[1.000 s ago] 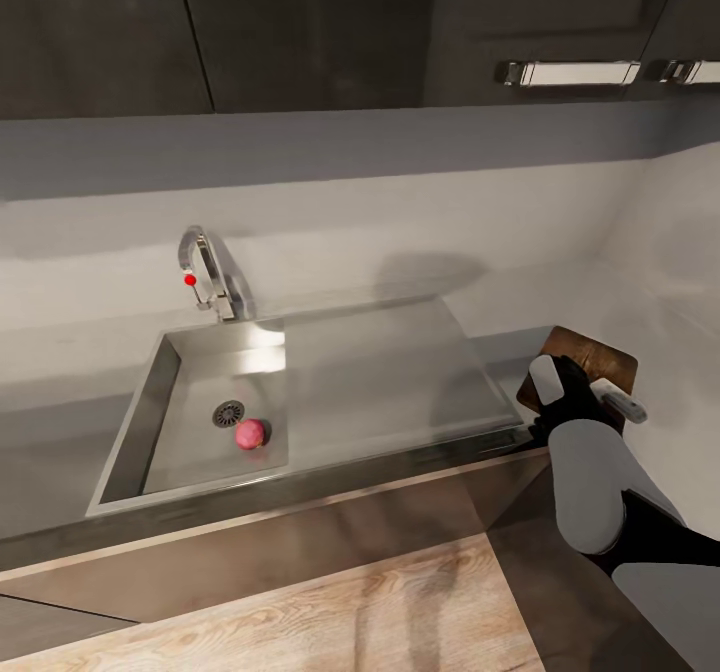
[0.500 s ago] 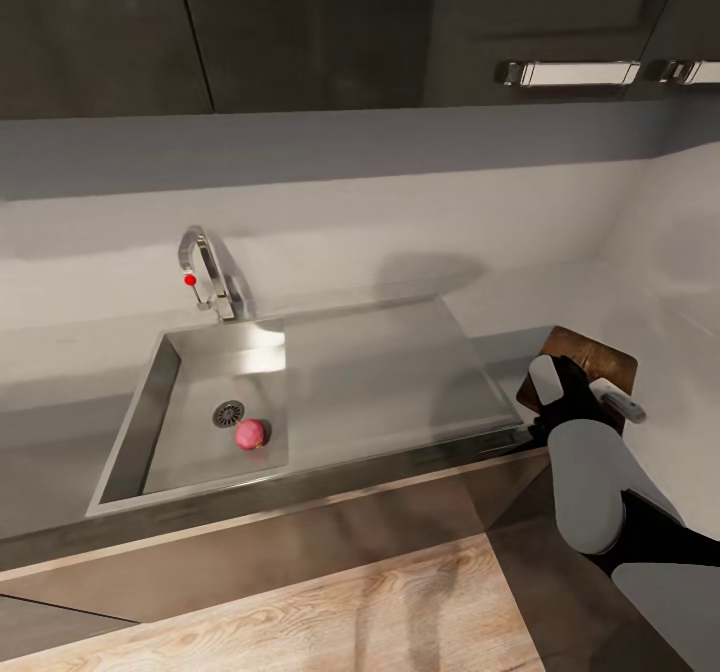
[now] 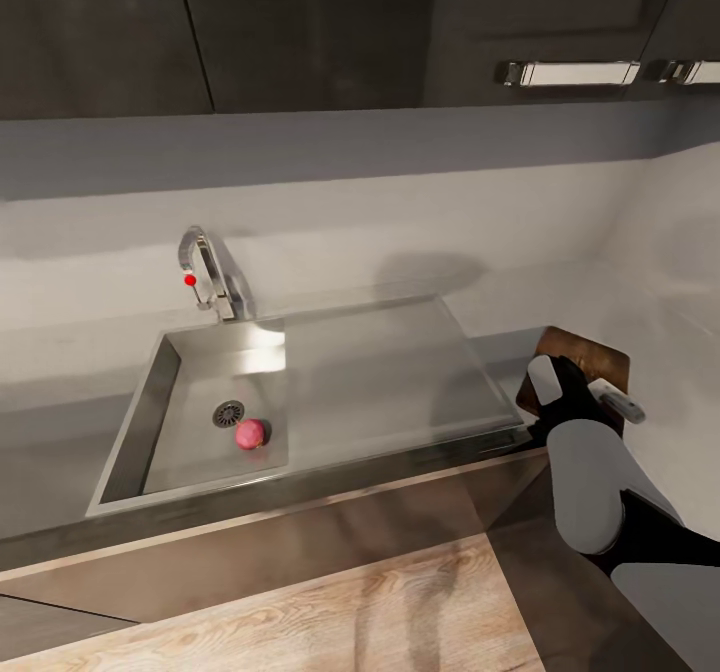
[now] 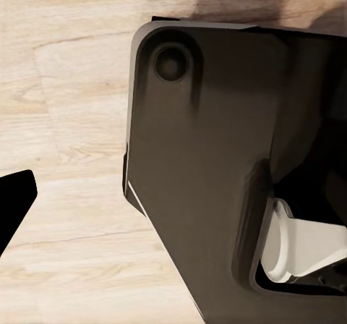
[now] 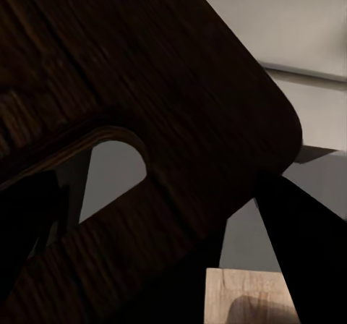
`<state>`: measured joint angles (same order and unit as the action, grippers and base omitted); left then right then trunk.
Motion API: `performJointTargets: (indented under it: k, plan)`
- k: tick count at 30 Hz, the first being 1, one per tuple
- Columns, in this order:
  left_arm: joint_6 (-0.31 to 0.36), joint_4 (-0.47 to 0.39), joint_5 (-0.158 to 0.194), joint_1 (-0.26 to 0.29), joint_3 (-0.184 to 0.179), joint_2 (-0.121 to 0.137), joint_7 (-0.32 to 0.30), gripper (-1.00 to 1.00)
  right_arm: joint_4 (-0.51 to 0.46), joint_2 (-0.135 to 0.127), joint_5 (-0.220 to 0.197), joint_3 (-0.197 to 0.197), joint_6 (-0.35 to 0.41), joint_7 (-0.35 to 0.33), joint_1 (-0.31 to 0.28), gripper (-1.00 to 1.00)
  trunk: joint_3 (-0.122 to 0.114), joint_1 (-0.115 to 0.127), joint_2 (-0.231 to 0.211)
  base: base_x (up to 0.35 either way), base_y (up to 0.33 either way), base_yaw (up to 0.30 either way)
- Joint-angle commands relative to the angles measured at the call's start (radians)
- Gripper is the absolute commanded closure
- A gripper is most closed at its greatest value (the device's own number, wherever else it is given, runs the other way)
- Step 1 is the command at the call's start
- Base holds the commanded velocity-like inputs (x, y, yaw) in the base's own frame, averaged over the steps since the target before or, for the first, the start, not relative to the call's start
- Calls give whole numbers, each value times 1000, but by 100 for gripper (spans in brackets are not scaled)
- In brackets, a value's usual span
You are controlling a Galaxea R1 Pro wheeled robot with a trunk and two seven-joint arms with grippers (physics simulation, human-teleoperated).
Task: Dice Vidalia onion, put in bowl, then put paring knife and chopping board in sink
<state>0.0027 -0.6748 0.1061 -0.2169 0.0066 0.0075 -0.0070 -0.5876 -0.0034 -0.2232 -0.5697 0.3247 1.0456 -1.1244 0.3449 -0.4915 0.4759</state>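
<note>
Wooden chopping board (image 3: 592,354) — right pincer (image 3: 585,395) gripping it — now tilted, lifted.

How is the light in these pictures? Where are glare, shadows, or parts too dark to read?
Head view: glare on the sink floor below the tap; a soft round shadow on the wall; the Vidalia onion is clearly lit. Right wrist view: the chopping board is very dark, its grain hardly readable, and the fingers are black silhouettes. Left wrist view: evenly lit wooden floor.

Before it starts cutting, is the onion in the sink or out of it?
In: the Vidalia onion sits on the sink floor beside the drain.
</note>
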Motion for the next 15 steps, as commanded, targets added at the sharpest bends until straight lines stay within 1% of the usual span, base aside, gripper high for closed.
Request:
performJointTargets:
  k: [1, 12, 15]
  plan:
    - [0, -2, 10, -1, 0, 0, -1, -100, 8, 0, -16, -2, 7, 4, 0, 100, 2, -1, 1, 0, 0, 0]
    - [0, -2, 10, -1, 0, 0, -1, -100, 8, 1, -19, -1, 8, 2, 0, 100, 2, -1, 1, 0, 0, 0]
    - [0, -2, 10, -1, -1, 0, -1, -100, 9, 6, -19, 2, 8, 2, 0, 100, 2, -1, 1, 0, 0, 0]
